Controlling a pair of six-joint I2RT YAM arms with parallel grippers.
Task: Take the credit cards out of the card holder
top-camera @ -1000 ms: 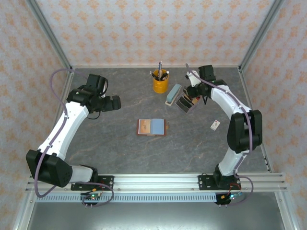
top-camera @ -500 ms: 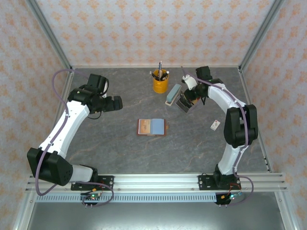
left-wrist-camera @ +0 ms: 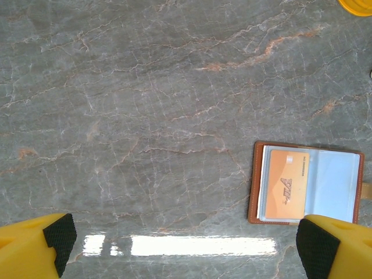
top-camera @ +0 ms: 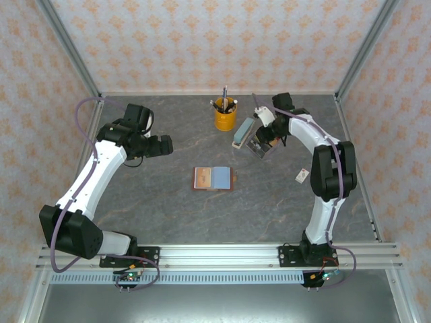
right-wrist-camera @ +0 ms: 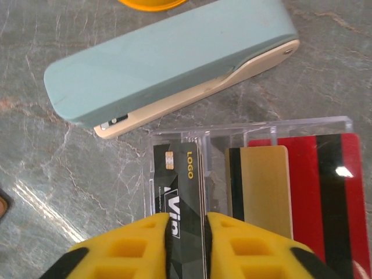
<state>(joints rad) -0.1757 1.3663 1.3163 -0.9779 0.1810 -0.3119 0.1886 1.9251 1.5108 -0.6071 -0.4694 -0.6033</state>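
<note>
Risk first. I'm flagging the black card [right-wrist-camera: 181, 192], which is sitting in the end slot of the clear tray [right-wrist-camera: 250, 127], with the gold card [right-wrist-camera: 258, 186] and red card [right-wrist-camera: 334, 192] beside it in the same tray. If the pads are dragging on that card when I pull away, it is likely coming back out with me. The light tray could also be tipping or skidding into the stapler [right-wrist-camera: 168, 64], which is lying just beside it.

Second worry: the card holder [left-wrist-camera: 328, 186] is lying open and flat mid-bench [top-camera: 168, 202], well apart from the tray. The orange card [left-wrist-camera: 285, 185] is tucked in its pocket, so the job is looking unfinished. Nothing is pinning the holder down. A thin card in a sleeve is giving little edge to pinch, so I'm expecting the holder to slide or lift with the card.

Claws: the right claw [right-wrist-camera: 186, 232] is showing a narrow gap, with its yellow fingers [right-wrist-camera: 145, 247] flanking the black card over the tray. I cannot tell whether it is pinching the card or sitting just clear of it. The left claw [left-wrist-camera: 187, 241] is gaping wide, holding nothing and touching nothing. It is hovering above bare bench with the card holder near one of its pads [left-wrist-camera: 317, 250].
</note>
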